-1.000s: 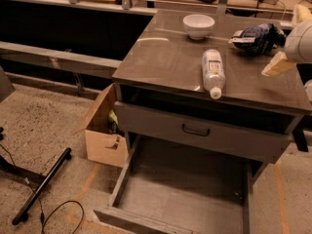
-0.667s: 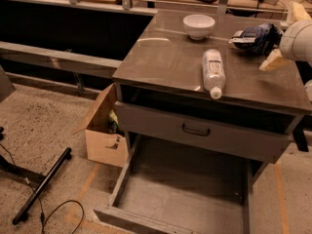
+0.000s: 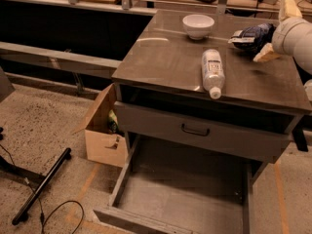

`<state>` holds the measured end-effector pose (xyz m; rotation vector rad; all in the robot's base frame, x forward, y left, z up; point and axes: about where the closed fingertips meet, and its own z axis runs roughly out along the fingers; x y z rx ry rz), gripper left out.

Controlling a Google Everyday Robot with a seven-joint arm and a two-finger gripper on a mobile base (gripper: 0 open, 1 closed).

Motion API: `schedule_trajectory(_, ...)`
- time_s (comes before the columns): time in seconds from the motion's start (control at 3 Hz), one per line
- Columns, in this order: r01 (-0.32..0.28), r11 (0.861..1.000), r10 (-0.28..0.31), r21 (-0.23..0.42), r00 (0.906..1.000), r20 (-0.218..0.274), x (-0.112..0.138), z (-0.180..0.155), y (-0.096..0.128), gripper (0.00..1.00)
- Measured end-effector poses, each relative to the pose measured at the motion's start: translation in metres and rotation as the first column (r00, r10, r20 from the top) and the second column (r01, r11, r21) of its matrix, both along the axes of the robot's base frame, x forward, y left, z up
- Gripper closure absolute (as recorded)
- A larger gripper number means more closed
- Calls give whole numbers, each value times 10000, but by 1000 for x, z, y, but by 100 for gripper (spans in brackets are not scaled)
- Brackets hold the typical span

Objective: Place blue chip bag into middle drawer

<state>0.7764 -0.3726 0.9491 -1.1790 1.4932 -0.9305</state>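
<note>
— Which step is running?
— The reach. The gripper (image 3: 266, 53) is hovering just beside the blue chip bag (image 3: 251, 35), which is lying back right on the cabinet top (image 3: 165, 57) (the gripper is open).
— Next?
— It is needing a firm hold, then a carry down.
— And the middle drawer (image 3: 185, 199)?
— It is standing pulled out, holding nothing. The white bowl (image 3: 198, 25) is looking empty.

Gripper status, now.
Gripper: at the right end of the blue chip bag on the cabinet top; it is open.
</note>
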Motion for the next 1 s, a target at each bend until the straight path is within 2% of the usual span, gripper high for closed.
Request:
schedule_trajectory(0.67,-533,9985,530,116,9983,258,27,-9,19,0)
schedule_trajectory(1.0,-719,9972,709,222,9966,415,37,-12,26,12)
